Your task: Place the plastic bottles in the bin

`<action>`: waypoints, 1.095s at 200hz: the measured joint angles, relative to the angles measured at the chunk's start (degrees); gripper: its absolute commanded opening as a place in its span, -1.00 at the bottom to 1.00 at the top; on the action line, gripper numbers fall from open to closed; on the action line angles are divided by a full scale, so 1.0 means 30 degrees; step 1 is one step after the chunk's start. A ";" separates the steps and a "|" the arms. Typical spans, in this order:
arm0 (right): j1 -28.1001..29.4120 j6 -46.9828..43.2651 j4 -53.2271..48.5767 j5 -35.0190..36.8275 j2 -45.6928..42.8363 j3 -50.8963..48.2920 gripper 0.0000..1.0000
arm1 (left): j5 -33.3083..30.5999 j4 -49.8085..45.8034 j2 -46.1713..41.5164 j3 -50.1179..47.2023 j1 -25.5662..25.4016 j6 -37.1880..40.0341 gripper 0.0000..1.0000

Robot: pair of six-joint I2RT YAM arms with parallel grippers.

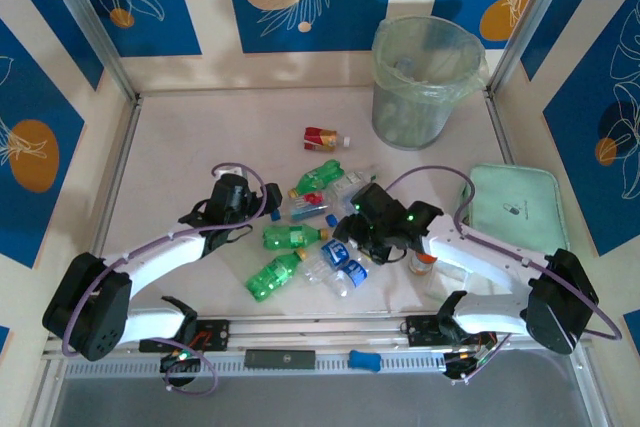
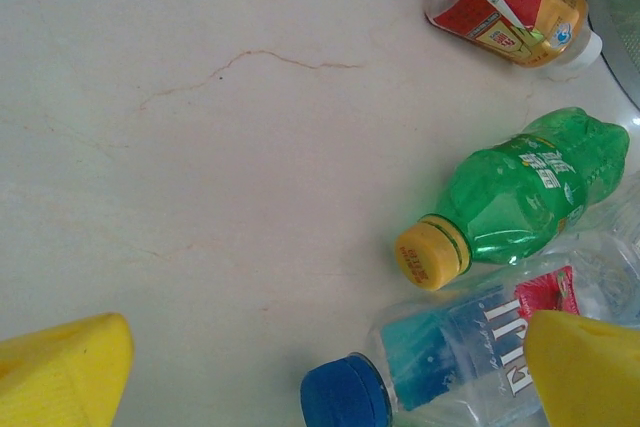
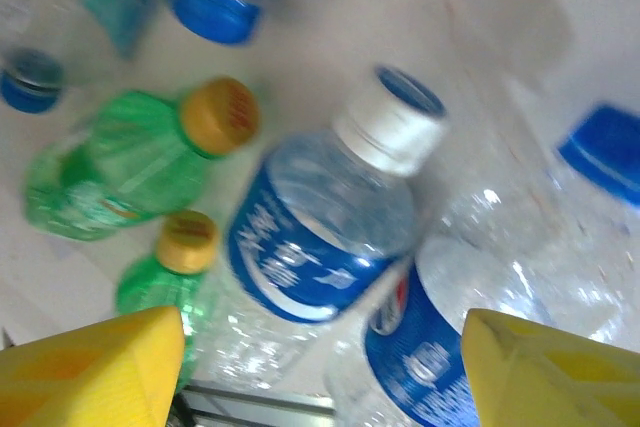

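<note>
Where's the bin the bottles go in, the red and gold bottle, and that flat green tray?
bin [image 1: 408, 115]: top external view, on its grey-green side wall.
red-and-gold bottle [image 2: 510, 5]: left wrist view, on its label.
flat green tray [image 1: 520, 192]: top external view, on its bare middle.

You see glossy, crinkled plastic bottles [image 3: 320, 237], clear and green, on a smooth matt bench [image 2: 200, 177]; the translucent plastic bin [image 1: 410, 117] carries a thin shiny bag liner [image 1: 472, 75].
</note>
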 measured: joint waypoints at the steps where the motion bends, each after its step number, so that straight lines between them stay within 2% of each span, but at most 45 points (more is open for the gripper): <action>1: 0.0029 0.0051 -0.0029 0.0000 0.0000 -0.0015 0.46 | 0.0000 0.0000 0.0000 0.0000 0.0007 0.0000 0.99; 47: 0.0546 0.2215 -0.1727 0.0219 -0.0707 -0.0357 0.45 | -0.0022 -0.0015 0.0000 0.0000 0.0168 0.0131 0.99; 106: 0.0408 0.4189 -0.1931 -0.0146 -0.1392 -0.2244 0.42 | -0.0051 -0.0015 0.0015 0.0000 0.0284 0.0124 0.99; 219: -0.0233 0.4138 0.1209 -0.0809 0.0656 -0.3024 0.42 | -0.0051 -0.0022 0.0160 0.0000 0.0321 0.0124 0.99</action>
